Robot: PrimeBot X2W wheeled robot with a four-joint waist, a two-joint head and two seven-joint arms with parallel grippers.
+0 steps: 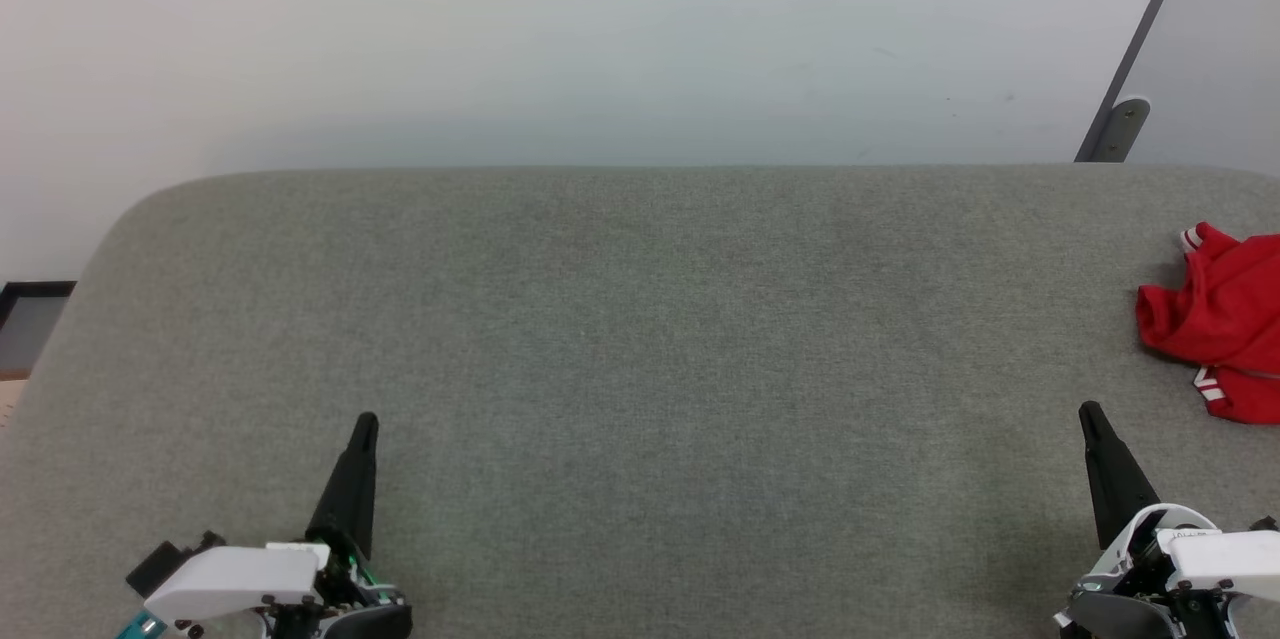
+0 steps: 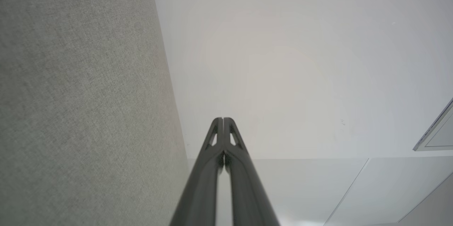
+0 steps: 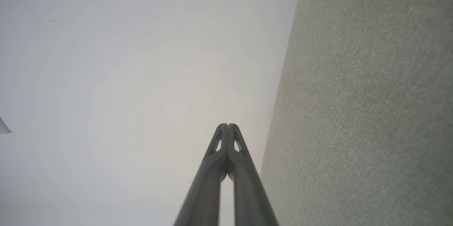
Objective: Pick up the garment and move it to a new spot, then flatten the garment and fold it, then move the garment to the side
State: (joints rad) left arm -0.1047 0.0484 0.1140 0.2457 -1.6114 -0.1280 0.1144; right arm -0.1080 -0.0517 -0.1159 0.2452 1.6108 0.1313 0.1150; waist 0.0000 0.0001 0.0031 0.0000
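Note:
The garment (image 1: pixel 1222 319), red with white-and-red striped trim, lies crumpled at the far right edge of the grey fabric surface (image 1: pixel 640 339), partly cut off by the frame. My right gripper (image 1: pixel 1092 414) is shut and empty at the lower right, a little below and left of the garment, not touching it. My left gripper (image 1: pixel 366 422) is shut and empty at the lower left, far from the garment. In the left wrist view the left gripper (image 2: pixel 223 119) has its fingertips pressed together, as does the right gripper (image 3: pixel 228 125) in the right wrist view.
A pale wall (image 1: pixel 600 39) rises behind the grey surface's rounded far edge. A grey metal post with a bracket (image 1: pixel 1118 131) leans at the upper right. A dark-framed object (image 1: pixel 30 319) sits beyond the left edge.

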